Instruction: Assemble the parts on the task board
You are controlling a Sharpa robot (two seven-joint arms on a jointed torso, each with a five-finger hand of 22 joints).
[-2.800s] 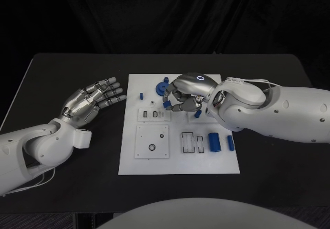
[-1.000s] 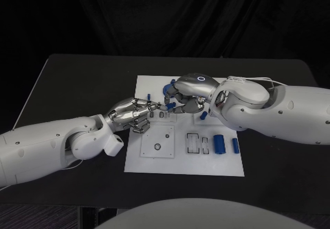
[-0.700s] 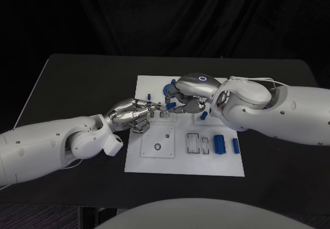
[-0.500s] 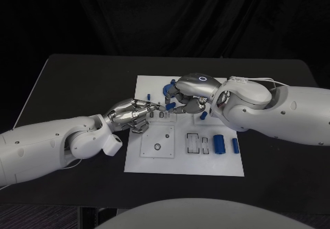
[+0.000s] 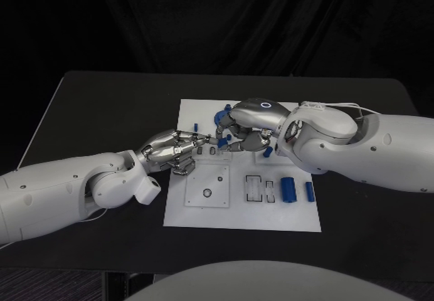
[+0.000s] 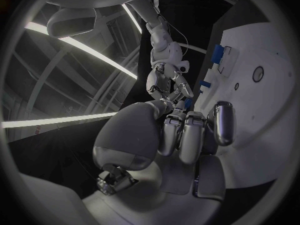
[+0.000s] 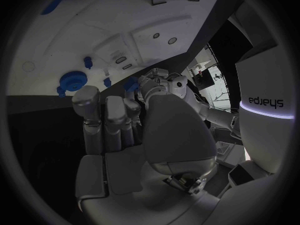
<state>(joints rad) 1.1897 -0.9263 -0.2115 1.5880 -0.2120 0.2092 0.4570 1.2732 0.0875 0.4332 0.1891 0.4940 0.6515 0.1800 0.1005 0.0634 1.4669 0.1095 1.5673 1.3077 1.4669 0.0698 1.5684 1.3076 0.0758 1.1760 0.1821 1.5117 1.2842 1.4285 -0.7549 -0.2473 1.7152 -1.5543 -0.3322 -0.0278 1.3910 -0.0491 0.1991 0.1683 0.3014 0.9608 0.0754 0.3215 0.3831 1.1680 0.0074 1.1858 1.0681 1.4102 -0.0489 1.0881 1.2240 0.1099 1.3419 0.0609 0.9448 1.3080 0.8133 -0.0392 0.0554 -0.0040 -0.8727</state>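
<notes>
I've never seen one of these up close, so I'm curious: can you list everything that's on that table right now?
Table: one, black, under everything.
Task board: one, white plate, mid-table.
Blue cylinder: one, lying on the board's right side.
Blue bar: one, thinner, beside the cylinder.
Blue round part: one, at the board's far end.
Small blue part: one, between the two hands' fingertips; which hand holds it is unclear.
Left hand: silver, over the board's left part.
Right hand: silver, over the board's far middle.

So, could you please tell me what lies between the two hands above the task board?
A small blue part, where the left hand and right hand meet fingers, as the head view shows.
</notes>
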